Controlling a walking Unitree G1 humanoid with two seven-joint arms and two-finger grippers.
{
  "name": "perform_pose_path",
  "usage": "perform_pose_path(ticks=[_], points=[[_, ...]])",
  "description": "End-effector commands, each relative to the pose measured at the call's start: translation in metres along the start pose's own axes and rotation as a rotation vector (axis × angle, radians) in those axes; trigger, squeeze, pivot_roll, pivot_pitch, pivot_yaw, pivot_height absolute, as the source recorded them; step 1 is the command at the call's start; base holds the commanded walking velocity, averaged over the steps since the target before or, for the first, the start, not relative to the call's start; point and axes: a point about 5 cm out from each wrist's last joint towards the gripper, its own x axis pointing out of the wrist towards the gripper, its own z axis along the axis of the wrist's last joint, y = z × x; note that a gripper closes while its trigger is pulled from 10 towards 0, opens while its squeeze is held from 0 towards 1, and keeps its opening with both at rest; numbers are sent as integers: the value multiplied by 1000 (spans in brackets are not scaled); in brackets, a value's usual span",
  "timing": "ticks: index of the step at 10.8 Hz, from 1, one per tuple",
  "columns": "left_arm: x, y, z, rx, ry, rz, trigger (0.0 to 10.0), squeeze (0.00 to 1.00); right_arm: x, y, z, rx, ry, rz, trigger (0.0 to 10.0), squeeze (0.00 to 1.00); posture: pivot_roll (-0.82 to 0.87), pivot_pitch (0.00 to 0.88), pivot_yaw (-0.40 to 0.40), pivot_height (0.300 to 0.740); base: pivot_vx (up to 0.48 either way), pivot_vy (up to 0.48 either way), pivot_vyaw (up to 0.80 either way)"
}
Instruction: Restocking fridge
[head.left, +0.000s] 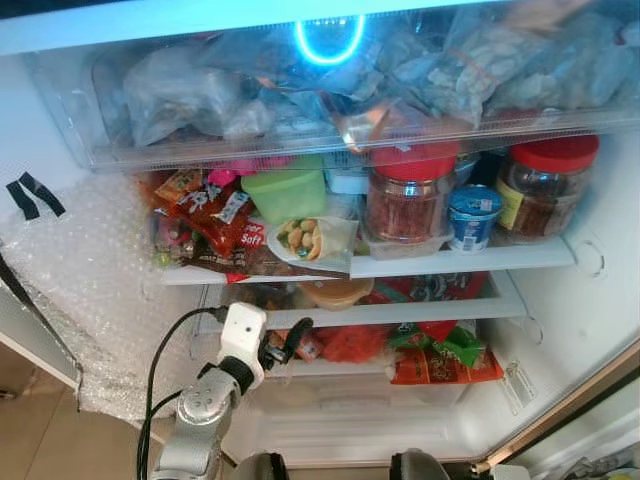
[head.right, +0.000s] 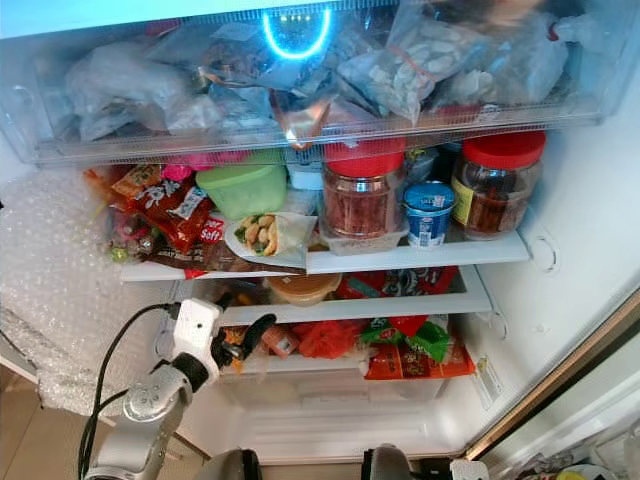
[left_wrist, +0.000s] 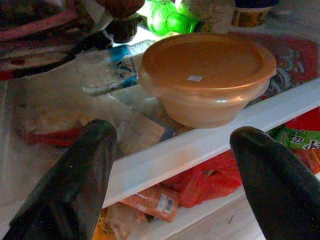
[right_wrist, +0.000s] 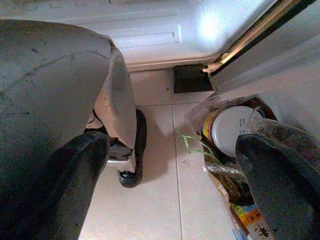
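While your left tool (head.left: 287, 345) reached into the open fridge (head.left: 560, 330), its fingers (left_wrist: 75, 185) stood wide apart and empty, just before the orange lidded tub (left_wrist: 207, 77) on the middle shelf (head.left: 400, 312). Your right tool (right_wrist: 170, 185) hung spread open over the tiled floor (right_wrist: 160, 200). No label read clearly.

The left arm (head.left: 200, 420) is raised forward, its left gripper (head.left: 285, 345) extended with both black fingers (left_wrist: 70, 185) spread apart, nothing between them. The right gripper (right_wrist: 170, 190) points downward, fingers likewise spread wide.
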Motion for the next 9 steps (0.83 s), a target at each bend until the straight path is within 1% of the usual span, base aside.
perform_pose_path(ticks=[1, 4, 8, 9], points=[[-1, 2, -3, 9, 14, 11, 10000, 0, 2, 9, 5, 5, -17, 29, 10000, 0, -171, 5, 99, 652, -281, 0, 0], [-2, 8, -9, 13, 30, 44, 10000, 0, 2, 9, 5, 6, -17, 30, 10000, 0, -173, 4, 99, 652, -281, 0, 0], [-3, 9, -13, 14, 36, 61, 10000, 0, 2, 9, 5, 3, -18, 32, 10000, 0, -170, 4, 96, 652, -282, 0, 0], [-3, 12, -15, 7, 44, 86, 10000, 0, 2, 9, 5, 2, -18, 33, 10000, 0, -169, 3, 96, 652, -289, 0, 0]])
